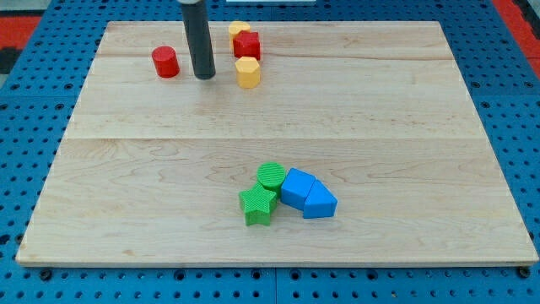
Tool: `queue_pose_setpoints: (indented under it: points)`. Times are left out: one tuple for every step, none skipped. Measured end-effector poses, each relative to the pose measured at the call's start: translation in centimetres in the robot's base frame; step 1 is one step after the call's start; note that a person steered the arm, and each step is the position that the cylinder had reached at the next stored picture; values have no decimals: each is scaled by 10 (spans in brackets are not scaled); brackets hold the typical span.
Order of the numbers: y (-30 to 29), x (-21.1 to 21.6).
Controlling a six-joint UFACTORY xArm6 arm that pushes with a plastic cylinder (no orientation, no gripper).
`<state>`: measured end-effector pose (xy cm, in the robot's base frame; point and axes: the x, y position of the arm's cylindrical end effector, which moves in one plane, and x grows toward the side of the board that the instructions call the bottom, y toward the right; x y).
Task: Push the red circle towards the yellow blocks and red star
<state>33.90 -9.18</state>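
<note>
While my tip (204, 77) stands between red circle (165, 62) and yellow blocks (248, 72), bare board (405, 127) spreads rightward.

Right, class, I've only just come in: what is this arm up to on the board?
An arm with a dark rod is pushing blocks on a wooden board. My tip sits between the red circle, on the view's left, and a cluster at the view's top: two yellow blocks and the red star. The circle is apart from them, so the push is not done. Green and blue blocks lie lower down.
</note>
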Motion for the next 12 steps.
queue_pose_setpoints:
  points:
    - [59,28]
    - [69,-2]
    - [61,-2]
    - [40,18]
    - [37,-6]
    - [42,-7]
    - [17,55]
    - [-34,67]
    - [-93,53]
    - [-121,13]
    - [-126,-17]
    - [-100,-39]
